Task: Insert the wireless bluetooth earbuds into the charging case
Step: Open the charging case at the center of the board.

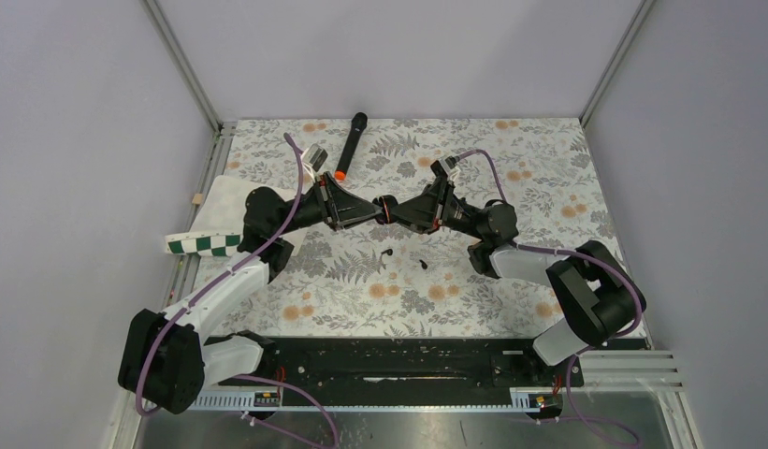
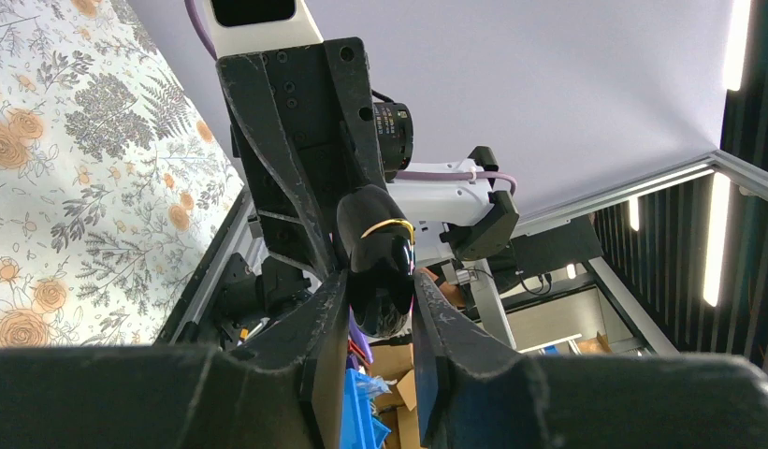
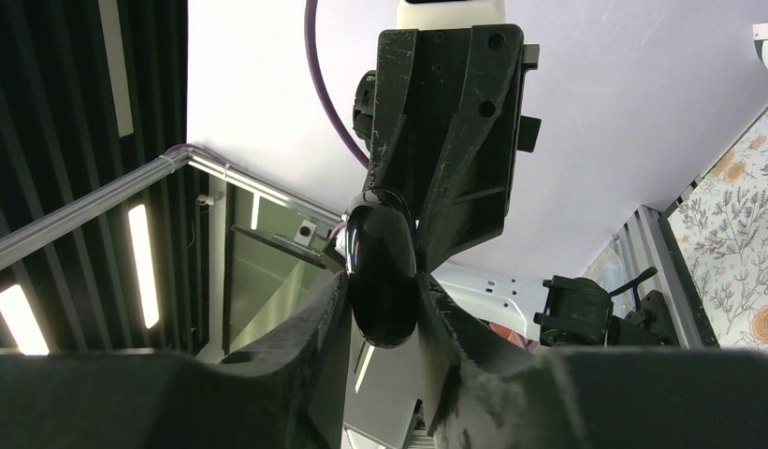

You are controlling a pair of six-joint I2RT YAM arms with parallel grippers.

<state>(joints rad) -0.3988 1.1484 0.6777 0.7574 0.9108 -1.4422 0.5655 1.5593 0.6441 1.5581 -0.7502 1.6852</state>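
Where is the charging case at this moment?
In the top view, the charging case is held at mid-table, clamped between the left gripper and the right gripper where they meet; both earbuds lie on the floral mat just nearer the robot.

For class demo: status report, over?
Left gripper, right gripper shut on glossy black charging case. Two tiny black earbuds on table. Black microphone lies apart.

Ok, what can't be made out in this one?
- Lid of the charging case, open or shut: in the top view the left gripper and right gripper cover it; the wrist views show only glossy shell.
- The earbuds: too small in the top view for orientation; outside both wrist views.
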